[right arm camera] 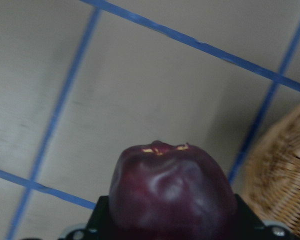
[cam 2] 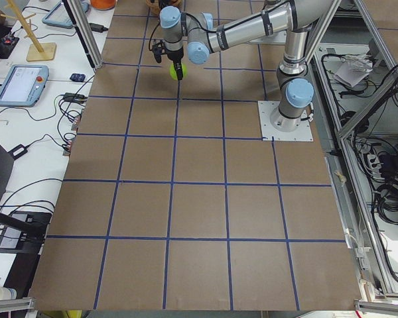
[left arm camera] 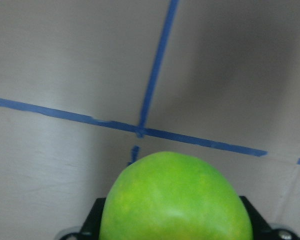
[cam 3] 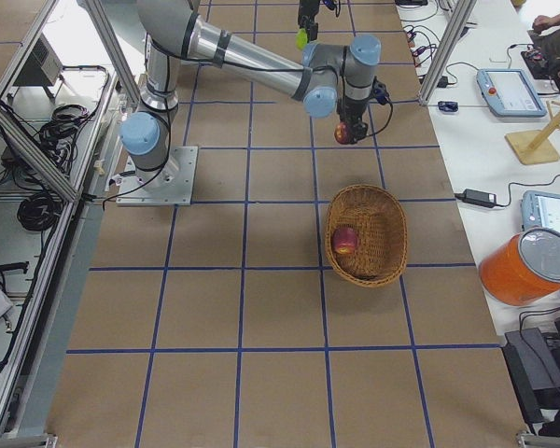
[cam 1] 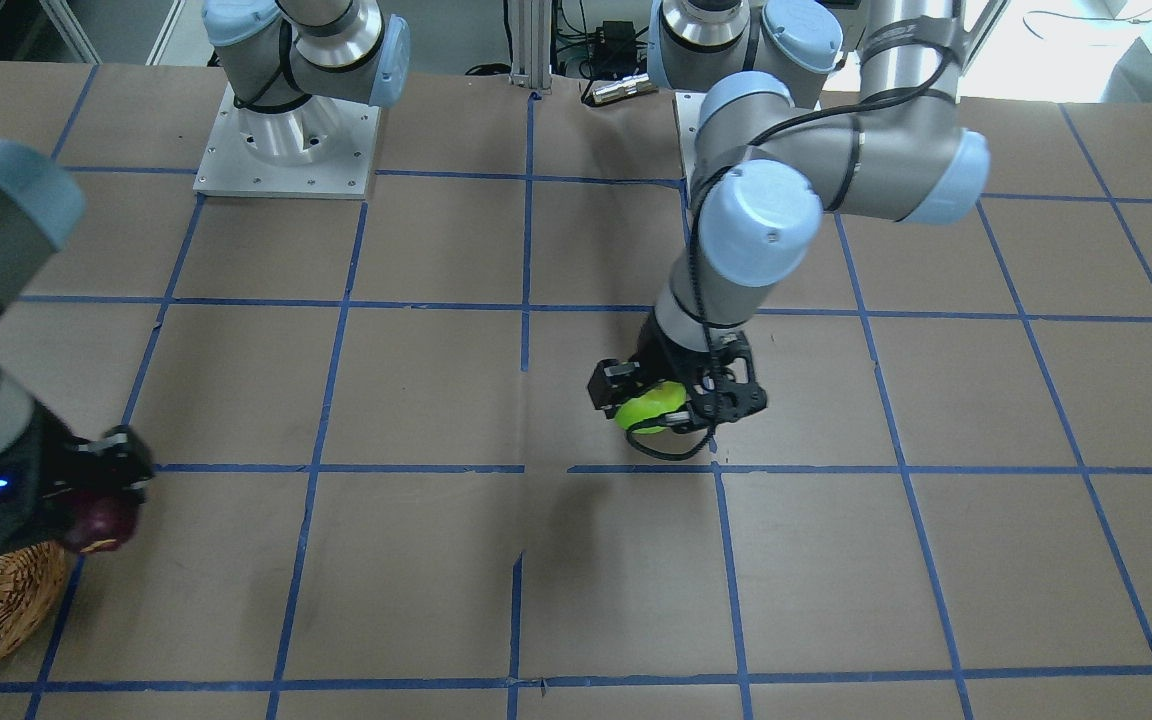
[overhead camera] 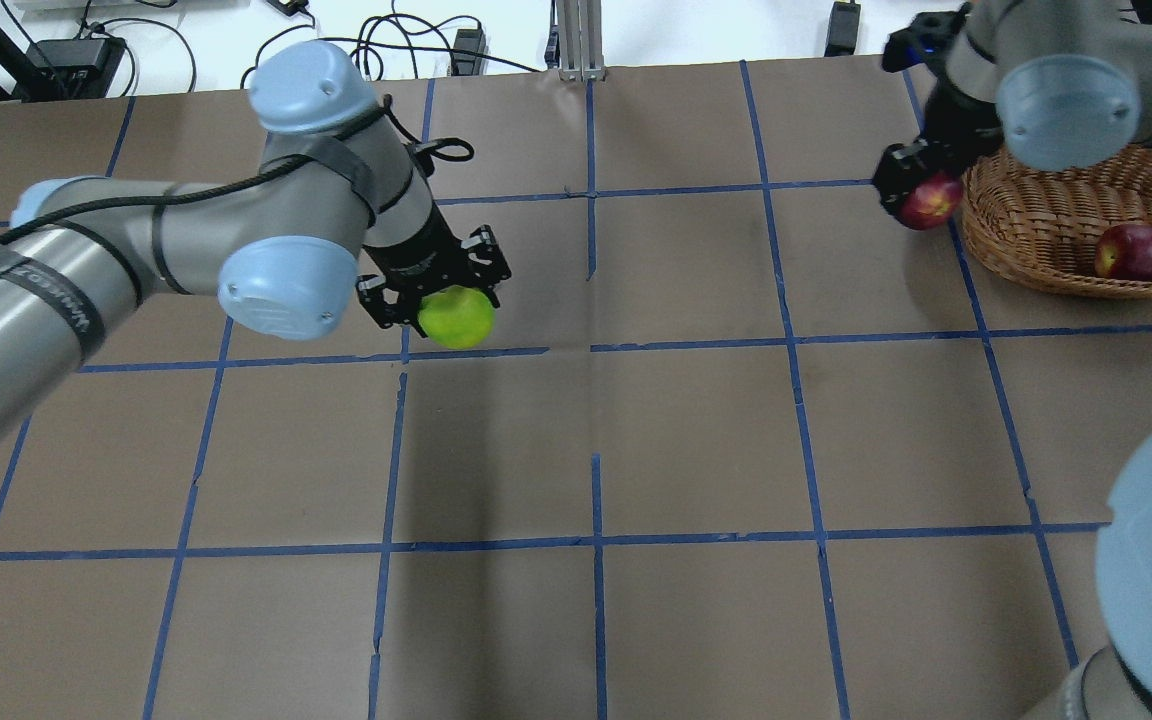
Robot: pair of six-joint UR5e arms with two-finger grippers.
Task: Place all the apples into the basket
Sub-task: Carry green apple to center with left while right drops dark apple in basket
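Note:
My left gripper (overhead camera: 441,300) is shut on the bright green apple (overhead camera: 456,318) and holds it above the table, left of centre in the overhead view; the apple fills the left wrist view (left arm camera: 175,200) and shows in the front view (cam 1: 651,408). My right gripper (overhead camera: 921,190) is shut on the dark maroon apple (overhead camera: 931,201), just beside the left rim of the wicker basket (overhead camera: 1036,215); the right wrist view shows this apple (right arm camera: 172,195) with the basket (right arm camera: 285,170) at its right. The red apple with a yellow patch (overhead camera: 1138,251) lies inside the basket.
The table is brown board crossed by blue tape lines (overhead camera: 591,345). The arm bases (cam 1: 286,140) stand at the robot's side. Cables and electronics (overhead camera: 416,45) lie beyond the far edge. Tablets and an orange container (cam 3: 527,266) sit off the table's side.

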